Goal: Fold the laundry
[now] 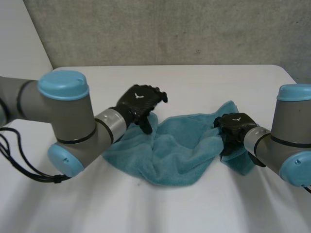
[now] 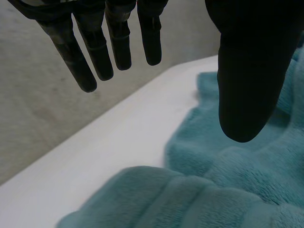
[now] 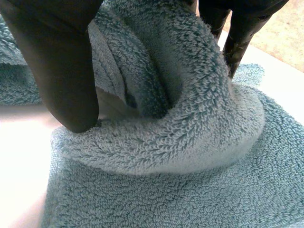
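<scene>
A teal towel (image 1: pixel 180 145) lies crumpled on the white table (image 1: pixel 194 82) between my two hands. My left hand (image 1: pixel 141 104) hovers just above the towel's left back part. In the left wrist view its fingers (image 2: pixel 118 47) are straight and the thumb (image 2: pixel 247 71) stands apart over the towel (image 2: pixel 237 190), holding nothing. My right hand (image 1: pixel 235 127) sits on the towel's right edge. In the right wrist view a raised fold of towel (image 3: pixel 190 142) stands between the thumb (image 3: pixel 57 71) and the fingers (image 3: pixel 242 28). A gap shows between thumb and fold.
Bare table surface (image 2: pixel 118 142) runs along the towel's far side up to the table's back edge. A grey wall (image 1: pixel 170 29) stands behind it. Both grey arms with light-blue caps flank the towel, the left arm's elbow (image 1: pixel 68 126) low near the front.
</scene>
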Controlling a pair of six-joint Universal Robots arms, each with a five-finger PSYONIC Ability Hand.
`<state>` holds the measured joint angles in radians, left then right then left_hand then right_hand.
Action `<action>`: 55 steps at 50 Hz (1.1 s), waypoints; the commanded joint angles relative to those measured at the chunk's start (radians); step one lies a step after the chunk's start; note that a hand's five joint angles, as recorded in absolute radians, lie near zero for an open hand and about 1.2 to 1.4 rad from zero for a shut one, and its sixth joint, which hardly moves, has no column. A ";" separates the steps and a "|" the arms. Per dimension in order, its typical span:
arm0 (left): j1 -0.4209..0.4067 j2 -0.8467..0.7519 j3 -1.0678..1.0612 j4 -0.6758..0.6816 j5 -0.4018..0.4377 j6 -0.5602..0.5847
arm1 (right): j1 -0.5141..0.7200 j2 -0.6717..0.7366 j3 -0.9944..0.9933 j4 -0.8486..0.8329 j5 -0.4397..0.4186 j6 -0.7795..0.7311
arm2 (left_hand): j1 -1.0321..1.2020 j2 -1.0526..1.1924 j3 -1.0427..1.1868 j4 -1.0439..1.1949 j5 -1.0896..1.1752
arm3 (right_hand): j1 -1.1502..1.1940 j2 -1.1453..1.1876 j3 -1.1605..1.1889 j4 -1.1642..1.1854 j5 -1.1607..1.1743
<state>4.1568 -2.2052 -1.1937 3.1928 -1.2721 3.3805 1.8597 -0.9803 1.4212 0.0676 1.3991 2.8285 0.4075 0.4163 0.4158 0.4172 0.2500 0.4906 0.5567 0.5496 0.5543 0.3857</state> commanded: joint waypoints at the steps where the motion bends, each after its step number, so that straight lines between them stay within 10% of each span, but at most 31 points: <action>1: -0.004 -0.097 0.066 -0.013 0.079 0.046 | 0.003 0.008 0.001 0.000 0.000 -0.003 | 0.079 0.070 0.071 0.069 0.062 | 0.096 0.030 0.037 0.033 0.027; 55: -0.080 -0.298 0.275 -0.209 -0.039 0.209 | 0.004 0.014 0.009 -0.002 -0.002 -0.020 | 0.340 0.331 0.332 0.330 0.323 | 0.099 0.033 0.040 0.036 0.030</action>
<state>4.0772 -2.4996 -0.9190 2.9825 -1.3091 3.5898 1.8635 -0.9664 1.4297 0.0659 1.3964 2.8083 0.6319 0.6283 0.6321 0.6234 0.4521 0.4789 0.5567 0.5407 0.5444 0.3801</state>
